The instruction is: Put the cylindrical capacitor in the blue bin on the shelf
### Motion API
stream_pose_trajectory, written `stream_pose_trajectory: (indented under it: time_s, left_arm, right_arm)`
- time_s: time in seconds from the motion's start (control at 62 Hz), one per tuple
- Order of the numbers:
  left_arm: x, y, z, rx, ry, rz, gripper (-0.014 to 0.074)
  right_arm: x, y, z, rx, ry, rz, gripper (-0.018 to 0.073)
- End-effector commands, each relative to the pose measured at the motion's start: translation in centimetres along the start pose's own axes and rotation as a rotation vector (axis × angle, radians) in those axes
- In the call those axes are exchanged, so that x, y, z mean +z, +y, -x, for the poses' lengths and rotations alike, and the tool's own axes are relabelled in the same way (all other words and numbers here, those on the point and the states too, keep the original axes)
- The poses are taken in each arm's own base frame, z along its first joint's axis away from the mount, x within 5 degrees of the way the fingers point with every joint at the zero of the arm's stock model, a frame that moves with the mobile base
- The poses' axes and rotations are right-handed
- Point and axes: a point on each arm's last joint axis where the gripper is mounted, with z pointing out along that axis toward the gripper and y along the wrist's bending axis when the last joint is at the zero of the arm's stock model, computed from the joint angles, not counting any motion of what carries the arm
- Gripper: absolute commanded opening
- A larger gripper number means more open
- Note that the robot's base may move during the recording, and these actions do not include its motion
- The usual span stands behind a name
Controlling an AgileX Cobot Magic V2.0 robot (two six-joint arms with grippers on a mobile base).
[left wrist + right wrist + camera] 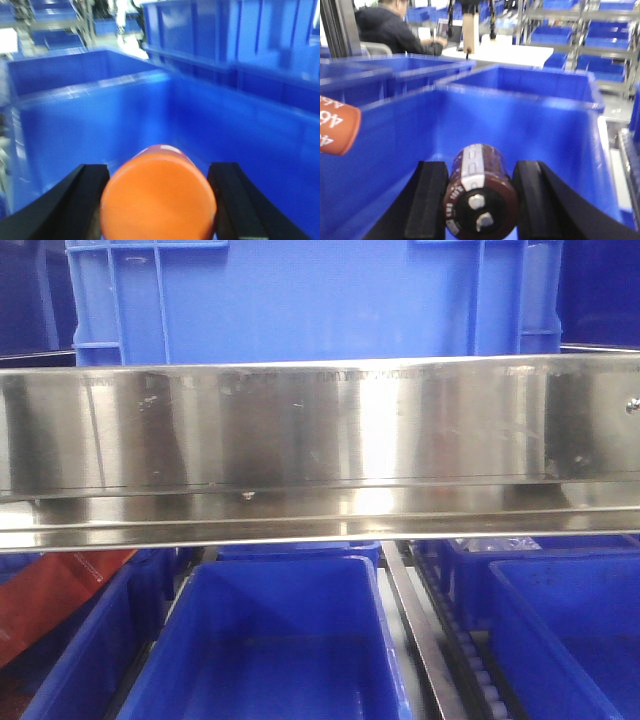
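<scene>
The right end effector (479,200) was clenched on the cylindrical capacitor (480,192), a stubby dark brown cylinder with a pale stripe along its sleeve and two bolt terminals on the end facing the camera. It hung between the black fingers (427,200) over the inside of a blue bin (530,130), near the bin's near edge. At the left edge of that view the tip of an orange cylinder (335,127) showed over the same bin.

The left end effector (159,200) gripped this orange cylinder (157,195) between its own black fingers (75,200), above a bin interior, though that picture was blurred.

Farther off, the front view showed the shelf (320,440) with its wide shiny steel front rail, blue bins below it and a large blue crate (300,300) behind the rail. Neither arm appeared there. A seated person (390,27) was in the far background.
</scene>
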Motion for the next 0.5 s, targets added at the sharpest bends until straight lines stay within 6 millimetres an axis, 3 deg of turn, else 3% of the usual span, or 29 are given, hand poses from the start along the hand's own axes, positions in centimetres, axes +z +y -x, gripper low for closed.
stream_pose_trajectory:
  time_s: [0.0,0.129,0.194,0.387,0.484]
  left_arm:
    - [-0.1,-0.2,0.8,0.004,-0.046,-0.006,0.0254]
    - [-0.1,-0.2,0.8,0.004,-0.049,-0.005,0.0505]
    - [-0.1,-0.2,0.8,0.004,-0.047,-0.006,0.0573]
    - [-0.3,-0.2,1.0,0.004,-0.053,-0.005,0.0559]
    - [-1.1,-0.2,1.6,0.004,-0.071,-0.005,0.0477]
  right_arm:
    - [0.1,0.1,0.8,-0.004,-0.055,0.0,0.0069]
    - [0.1,0.1,0.8,-0.002,-0.051,0.0,0.0245]
    - [0.1,0.1,0.7,0.013,-0.041,-0.002,0.0295]
    - [-0.3,0.1,0.6,0.082,0.004,-0.003,0.0352]
    - [-1.1,0.1,1.3,0.082,-0.02,0.0,0.0346]
